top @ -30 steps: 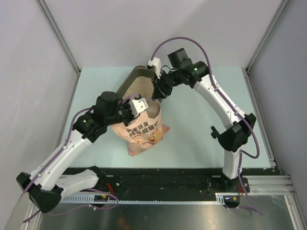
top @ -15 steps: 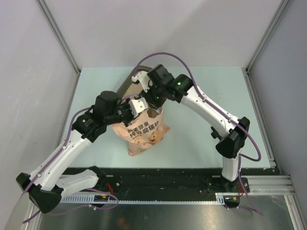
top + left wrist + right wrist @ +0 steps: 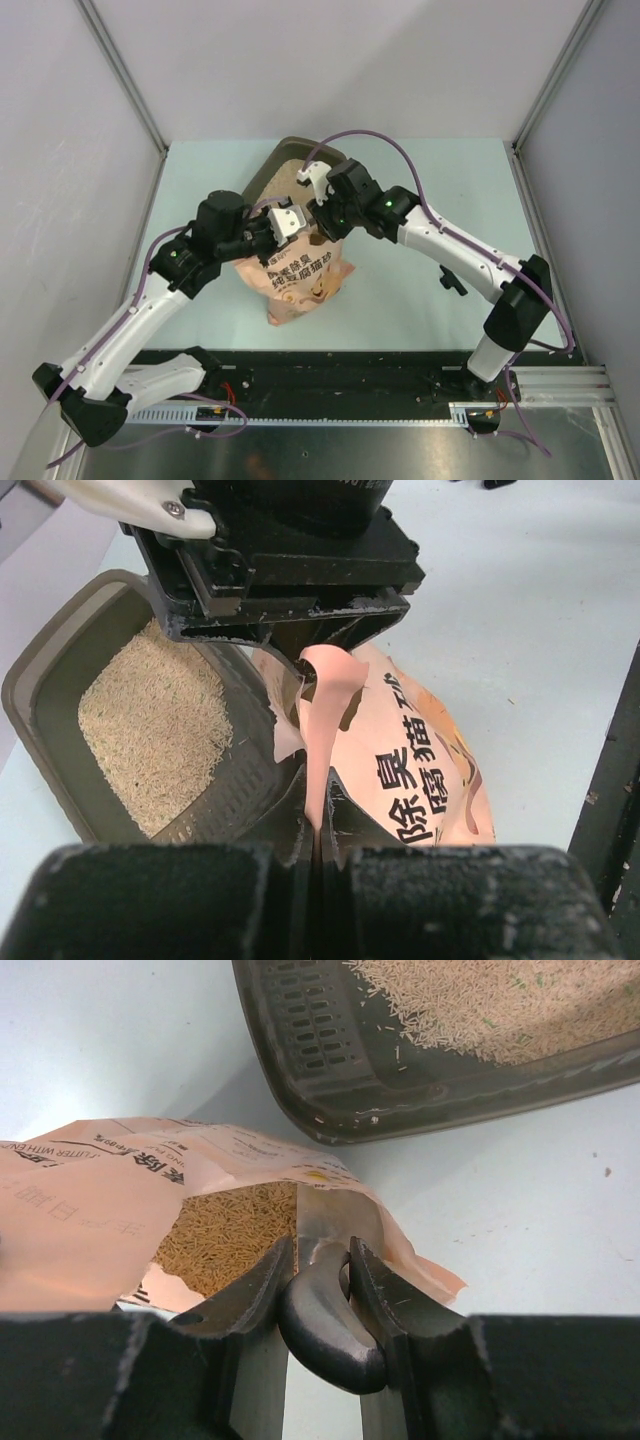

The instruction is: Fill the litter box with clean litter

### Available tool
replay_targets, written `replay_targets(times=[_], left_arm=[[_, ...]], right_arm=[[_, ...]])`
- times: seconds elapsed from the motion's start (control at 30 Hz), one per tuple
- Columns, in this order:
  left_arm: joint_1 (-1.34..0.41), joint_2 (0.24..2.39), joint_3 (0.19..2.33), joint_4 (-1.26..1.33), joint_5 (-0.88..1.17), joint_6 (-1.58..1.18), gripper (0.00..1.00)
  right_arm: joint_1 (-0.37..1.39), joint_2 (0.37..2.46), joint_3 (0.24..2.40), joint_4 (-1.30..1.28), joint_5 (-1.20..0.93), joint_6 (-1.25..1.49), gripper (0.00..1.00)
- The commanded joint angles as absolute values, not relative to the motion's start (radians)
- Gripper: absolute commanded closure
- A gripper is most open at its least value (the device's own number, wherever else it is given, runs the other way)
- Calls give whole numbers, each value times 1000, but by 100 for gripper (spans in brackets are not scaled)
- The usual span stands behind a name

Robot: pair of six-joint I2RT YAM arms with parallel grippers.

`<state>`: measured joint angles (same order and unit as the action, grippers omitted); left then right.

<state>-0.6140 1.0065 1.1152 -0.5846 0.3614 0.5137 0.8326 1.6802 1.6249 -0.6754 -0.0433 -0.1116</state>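
Where the table (image 3: 400, 310) meets our bases, we've got bare surface right of the pink bag (image 3: 300, 285) and a narrower strip on its left. The bag sits mid-table, mouth toward the far side. The left gripper (image 3: 315, 820) is pinched flat on the bag's top edge; that arm reaches forward and inward. The right gripper (image 3: 320, 1252) is closed round the grey scoop (image 3: 325, 1325) handle, blade in the bag's grains. That arm elbows out right, wrist folded back to centre. Just beyond, the litter box (image 3: 40, 650) sits angled, its near corner close to the bag, with clean litter (image 3: 150, 730) over part of its floor. There's open table right of the box.
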Motion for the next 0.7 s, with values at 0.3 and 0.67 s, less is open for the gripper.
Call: replay_targets(times=[0.3, 0.67], left_arm=[[-627, 962, 1144, -434, 454, 526, 100], [-627, 942, 1097, -436, 416, 597, 100]], right_arm=[[698, 1767, 1580, -697, -426, 17, 100], [562, 1778, 1684, -618, -733, 212, 100]])
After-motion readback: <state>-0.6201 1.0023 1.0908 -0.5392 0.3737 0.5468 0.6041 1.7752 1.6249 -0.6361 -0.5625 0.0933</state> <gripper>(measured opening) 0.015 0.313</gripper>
